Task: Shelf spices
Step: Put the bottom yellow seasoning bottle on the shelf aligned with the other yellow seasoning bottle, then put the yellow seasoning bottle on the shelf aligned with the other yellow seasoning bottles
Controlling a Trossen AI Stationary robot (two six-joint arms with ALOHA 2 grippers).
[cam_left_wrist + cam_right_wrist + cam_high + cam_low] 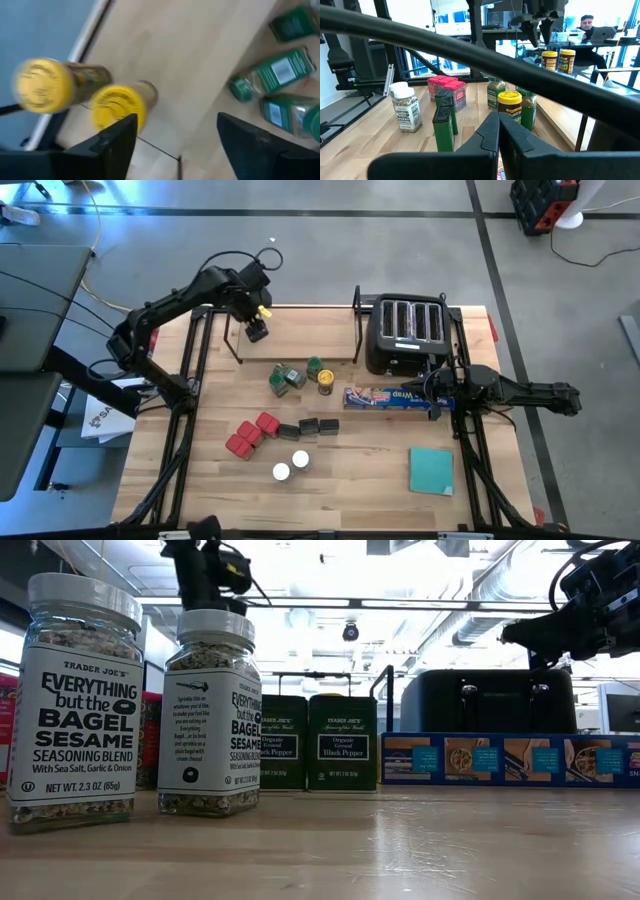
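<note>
While my left gripper (175, 135) hangs over the shelf (240, 360) with its jaws spread and nothing between them, I see two yellow-lidded jars (122, 102) standing on the wooden floor just past the fingertips, off to one finger's side rather than in the gap. One jar sits right at that fingertip; the other (47, 85) is a little farther out, by the shelf's edge. On the far side of the other finger, green-lidded jars (272, 77) lie on the table, apart from the shelf.

My right gripper (498, 131) waits with its jaws pressed together, holding nothing, beside the wrap box (388, 397) and toaster (405, 332). Closest ahead of it stand a yellow-lidded jar (510, 106) and dark green tins (443, 122); beyond them are green jars (496, 92), red tins (447, 90) and two white-capped jars (406, 107). Farthest off, the two shelved jars (557, 61) stand under the left gripper. A person (587, 25) sits at a desk in the room behind.
</note>
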